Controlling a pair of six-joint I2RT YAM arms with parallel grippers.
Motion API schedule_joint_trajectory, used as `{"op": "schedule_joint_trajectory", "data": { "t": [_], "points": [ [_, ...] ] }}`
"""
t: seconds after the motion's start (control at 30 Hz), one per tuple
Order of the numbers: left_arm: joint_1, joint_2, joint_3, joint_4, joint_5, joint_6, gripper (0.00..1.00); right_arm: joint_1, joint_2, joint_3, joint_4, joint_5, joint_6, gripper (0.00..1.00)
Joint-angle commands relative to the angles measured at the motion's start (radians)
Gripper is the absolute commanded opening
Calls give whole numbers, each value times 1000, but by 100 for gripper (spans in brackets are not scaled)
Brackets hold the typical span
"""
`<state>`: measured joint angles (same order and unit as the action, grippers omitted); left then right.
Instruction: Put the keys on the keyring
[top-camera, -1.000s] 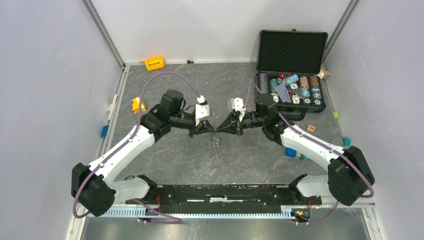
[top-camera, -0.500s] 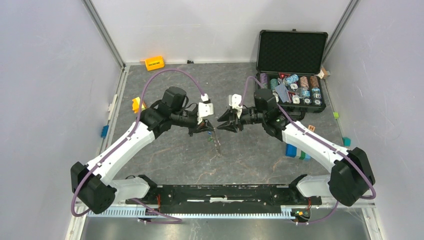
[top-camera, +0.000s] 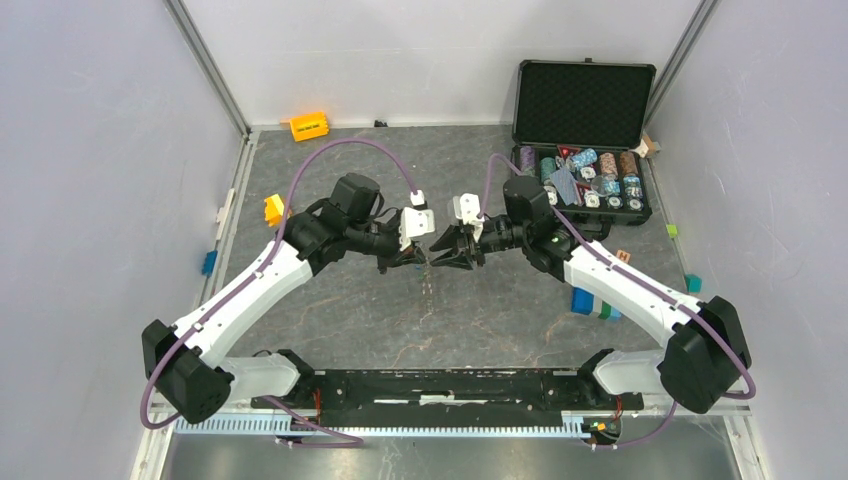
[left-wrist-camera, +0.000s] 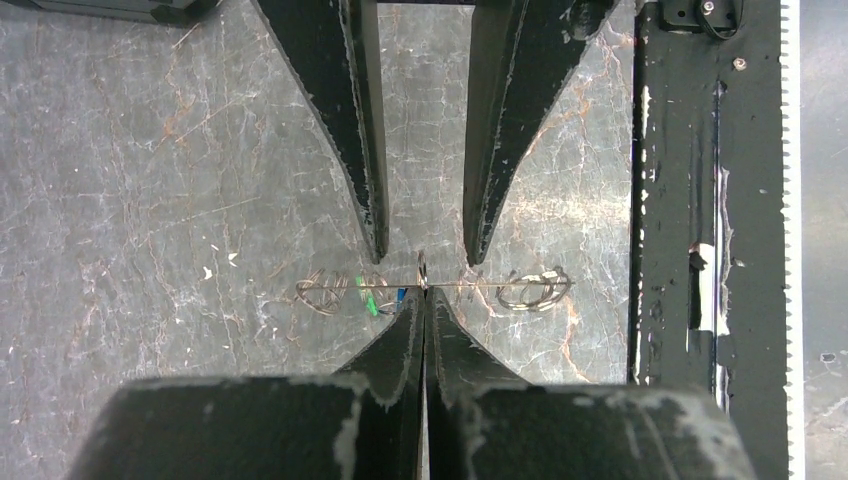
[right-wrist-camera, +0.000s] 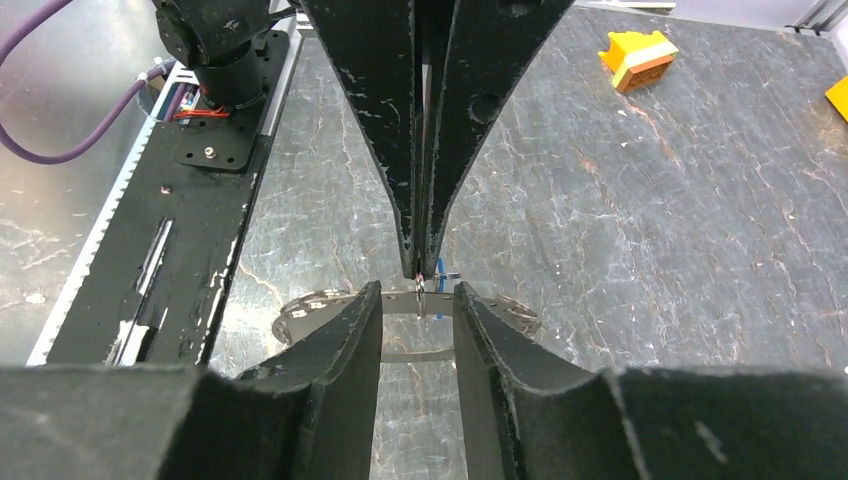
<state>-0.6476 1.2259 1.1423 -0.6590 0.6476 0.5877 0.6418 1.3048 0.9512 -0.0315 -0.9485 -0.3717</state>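
Two black tapered tips nose-to-nose | left end effector (left-wrist-camera: 423, 296) clamped on thin wire keyring (left-wrist-camera: 535, 290) | right end effector (right-wrist-camera: 418, 300) part-open, empty

Overhead view from behind, two close wrist views facing each other, sharing the tabletop (left-wrist-camera: 150, 160)

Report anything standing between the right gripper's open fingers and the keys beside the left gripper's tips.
Nothing visible does. The left gripper is shut on the thin wire keyring, with the green-headed key and blue-headed key beside its tips. The right gripper stands open around that spot, only a bare gap between.
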Motion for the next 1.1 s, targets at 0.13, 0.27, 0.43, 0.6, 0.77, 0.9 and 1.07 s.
{"op": "schedule_joint_trajectory", "data": {
  "t": [0.13,0.27,0.43,0.6,0.77,0.9,1.07],
  "points": [
    [-18,-6,48,6,3,14,2,10,13,-2,57,-15,19,33],
    [-18,-9,45,6,6,13,2,13,21,-7,58,-16,19,32],
    [-18,-11,42,6,10,11,2,15,25,-27,65,-18,17,29],
    [-19,-14,33,21,16,1,2,16,31,-34,81,-25,33,27],
    [-18,-9,28,21,17,2,2,16,29,-30,93,-30,42,27],
    [-18,-9,24,21,18,4,2,16,30,-28,94,-33,46,27],
    [-18,-9,19,21,23,4,2,17,35,-27,99,-36,51,21]
  ]
}}
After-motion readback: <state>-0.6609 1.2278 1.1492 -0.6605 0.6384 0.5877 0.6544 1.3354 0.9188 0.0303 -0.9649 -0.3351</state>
